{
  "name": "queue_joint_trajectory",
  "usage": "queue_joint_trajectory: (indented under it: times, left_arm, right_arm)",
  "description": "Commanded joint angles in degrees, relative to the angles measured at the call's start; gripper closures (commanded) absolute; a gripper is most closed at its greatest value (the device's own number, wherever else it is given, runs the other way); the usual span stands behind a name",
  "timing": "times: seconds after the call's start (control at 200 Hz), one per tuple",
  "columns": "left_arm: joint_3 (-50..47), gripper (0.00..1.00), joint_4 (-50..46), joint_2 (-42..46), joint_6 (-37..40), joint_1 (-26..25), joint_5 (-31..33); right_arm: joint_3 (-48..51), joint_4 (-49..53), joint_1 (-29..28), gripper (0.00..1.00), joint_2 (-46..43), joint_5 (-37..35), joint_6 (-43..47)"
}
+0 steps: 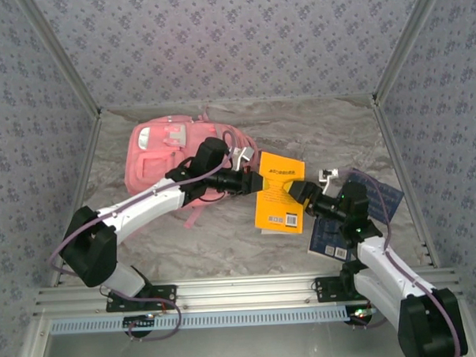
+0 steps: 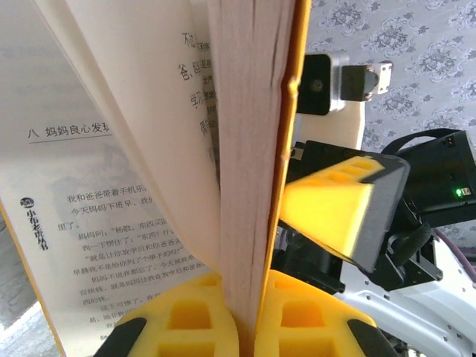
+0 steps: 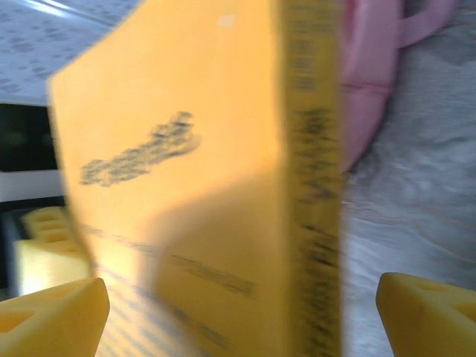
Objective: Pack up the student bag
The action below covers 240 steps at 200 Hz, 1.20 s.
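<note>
- Left gripper (image 2: 245,301) is pressed together on the yellow book (image 1: 280,194), pinching its cover and a block of pages; loose pages fan out.
- Right gripper (image 3: 238,305) is spread wide, one finger on each side of the book's spine.
- Pink student bag (image 1: 154,154) lies on the table (image 1: 225,238), far left, behind the left arm.
- Blue book (image 1: 383,197) lies under the right arm.
</note>
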<state>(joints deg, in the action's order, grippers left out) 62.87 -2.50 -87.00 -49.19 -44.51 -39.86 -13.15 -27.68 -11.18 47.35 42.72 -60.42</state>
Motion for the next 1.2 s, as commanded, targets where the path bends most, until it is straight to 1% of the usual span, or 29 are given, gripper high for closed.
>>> queue_joint_trajectory:
  times: [0.0,0.055,0.09,0.13,0.195,0.235,0.31,0.415,0.47,0.53,0.575,0.675,0.759,0.829,0.929,0.984,1.074,1.194]
  left_arm:
    - [-0.11,1.0,5.57,2.08,-0.59,0.18,-3.12]
    - [-0.39,1.0,5.61,1.93,-0.64,0.21,-3.1]
    - [-0.46,1.0,5.91,1.73,-0.76,0.2,-3.21]
    - [-0.68,1.0,6.08,1.62,-0.9,0.19,-3.31]
    - [-0.86,1.0,6.11,1.61,-0.94,0.2,-3.15]
    - [-0.81,1.0,6.11,1.7,-0.98,0.2,-3.13]
    - [-0.66,1.0,5.79,1.91,-0.73,0.16,-3.13]
    - [0.31,1.0,2.43,2.1,1.15,0.59,-1.87]
    - [0.32,0.93,0.92,2.43,1.76,1.12,-1.05]
    - [0.11,0.79,-0.67,2.68,2.38,2.06,-0.45]
    - [-0.06,0.69,-2.45,3.0,3.02,2.88,0.26]
    - [-1.24,0.51,-5.19,3.79,4.17,4.89,1.51]
    - [-2.64,0.39,-3.93,4.44,3.67,5.76,0.59]
    - [-3.04,0.36,-2.31,4.47,3.17,5.78,-1.19]
    - [-4.06,0.35,3.95,3.72,-0.21,5.75,-5.41]
    - [-4.34,0.35,6.35,3.75,-1.35,5.45,-6.41]
    - [-3.58,0.35,6.03,3.61,-0.34,4.75,-7.32]
    - [-2.62,0.35,4.08,3.48,1.64,3.63,-7.9]
  right_arm:
    - [0.86,-15.73,-0.57,0.09,0.73,5.35,-6.85]
    - [1.06,-17.01,-0.89,0.12,0.72,4.7,-7.4]
    - [1.26,-17.38,-1.19,0.17,0.75,4.16,-7.72]
    - [1.42,-17.99,-1.46,0.25,0.74,3.57,-7.78]
    - [1.71,-18.41,-1.65,0.36,0.76,3.13,-8.02]
    - [1.74,-18.43,-1.74,0.45,0.76,2.71,-7.99]
    - [1.65,-17.13,-1.82,0.57,0.72,2.14,-7.69]
    - [1.33,-13.73,-1.72,0.79,0.07,1.22,-6.61]
    - [0.68,-10.53,-1.6,0.9,-0.76,0.59,-5.35]
    - [-0.02,-7.06,-1.45,1.0,-2.04,0.01,-3.99]
    - [-0.43,-5.38,-1.27,1.0,-3.05,-0.33,-3.34]
    - [-1.5,-3.96,-0.52,1.0,-4.41,0.11,-2.64]
    - [-2.06,-6.75,-0.28,1.0,-3.73,1.86,-4.03]
    - [-2.16,-11.42,-0.33,1.0,-2.11,3.95,-6.16]
    - [-2.03,-19.27,-0.55,1.0,0.57,5.96,-10.4]
    - [-1.82,-23.43,-0.55,1.0,1.85,6.47,-12.53]
    - [-1.75,-28.57,-0.84,1.0,2.89,6.78,-15.24]
    - [-2.35,-32.96,-1.46,1.0,3.36,7.72,-17.4]
